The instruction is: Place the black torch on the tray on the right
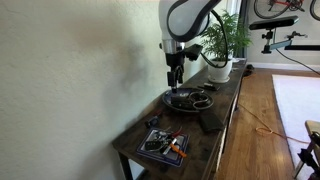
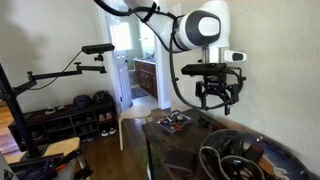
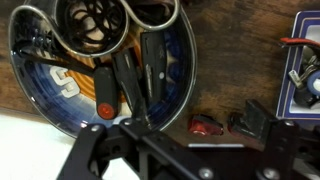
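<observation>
Above the round tray [image 1: 166,99] at the middle of the dark tabletop [image 1: 203,127], the gripper [image 1: 173,85] is hovering clear of the dish. In an exterior view its fingers [image 2: 207,102] are looking spread apart with nothing between them, so I am judging them released. Down in the wrist view, the black torch [image 3: 152,65] seems to be lying inside the tray's shiny rim, beside an orange-and-black piece [image 3: 105,90] and some looped metal things. Dark shapes are crowding together there, though, so this reading is not certain. Going by that, the placing is looking done, and what is remaining is only for the arm to draw off. The smaller square tray [image 1: 163,143] with orange pieces is sitting well apart, nearer the tabletop's end, and is playing no part.
</observation>
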You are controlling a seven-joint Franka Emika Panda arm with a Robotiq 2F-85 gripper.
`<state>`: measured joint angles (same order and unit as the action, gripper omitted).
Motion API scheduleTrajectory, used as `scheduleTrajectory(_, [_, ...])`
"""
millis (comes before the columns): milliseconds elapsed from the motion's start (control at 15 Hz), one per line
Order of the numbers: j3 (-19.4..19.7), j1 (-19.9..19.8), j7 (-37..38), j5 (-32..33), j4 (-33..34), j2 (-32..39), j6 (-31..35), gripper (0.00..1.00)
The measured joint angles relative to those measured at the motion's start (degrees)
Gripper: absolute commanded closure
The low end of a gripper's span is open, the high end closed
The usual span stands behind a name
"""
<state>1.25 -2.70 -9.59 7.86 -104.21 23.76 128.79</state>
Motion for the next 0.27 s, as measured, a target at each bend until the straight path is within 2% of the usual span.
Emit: scheduleTrajectory(267, [-0.1,0.7,3.8,-0.1,-3.9,-4.0,0.0,0.00])
